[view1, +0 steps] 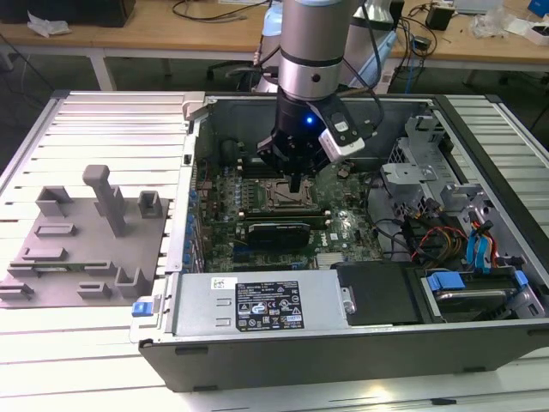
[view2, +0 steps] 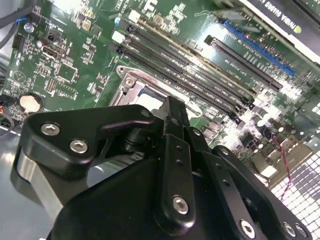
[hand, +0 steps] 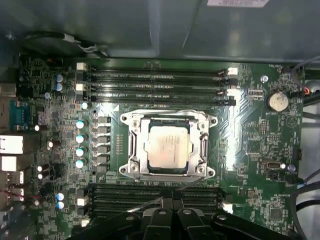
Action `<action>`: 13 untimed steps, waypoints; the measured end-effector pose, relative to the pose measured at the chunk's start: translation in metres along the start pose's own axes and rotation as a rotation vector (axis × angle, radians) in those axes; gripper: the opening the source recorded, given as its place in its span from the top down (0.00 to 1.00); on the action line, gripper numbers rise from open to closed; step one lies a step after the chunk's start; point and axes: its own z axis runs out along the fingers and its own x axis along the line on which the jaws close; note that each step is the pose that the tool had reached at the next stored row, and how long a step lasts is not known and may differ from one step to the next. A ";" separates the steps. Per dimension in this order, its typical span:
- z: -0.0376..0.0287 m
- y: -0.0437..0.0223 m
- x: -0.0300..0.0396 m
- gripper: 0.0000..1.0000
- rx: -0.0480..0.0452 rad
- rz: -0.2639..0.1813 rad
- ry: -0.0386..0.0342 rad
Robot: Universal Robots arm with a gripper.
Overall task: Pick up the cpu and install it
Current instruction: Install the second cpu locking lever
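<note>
The cpu, a silvery-white square chip, lies flat inside the metal-framed socket on the green motherboard. A pale corner of the cpu also peeks out behind the fingers in the second wrist view. My black gripper hangs just above the socket inside the open computer case. Its fingertips are pressed together with nothing between them, so the gripper is shut and apart from the chip, beside the socket's edge.
Dark memory slots run on both sides of the socket. A graphics card, a power supply and a drive cage with coloured cables crowd the case. A grey fixture plate with upright blocks lies at the exterior view's left.
</note>
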 end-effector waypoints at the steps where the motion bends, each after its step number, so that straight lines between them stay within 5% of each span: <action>1: 0.0008 -0.0029 0.0001 0.89 -0.0006 0.000 -0.0013; 6: 0.0045 -0.0106 0.0015 0.89 -0.0040 -0.001 -0.0164; 8: 0.0061 -0.0111 0.0094 0.89 -0.0042 -0.001 -0.0255; 13: 0.0094 -0.0108 0.0172 0.89 -0.0039 -0.001 -0.0294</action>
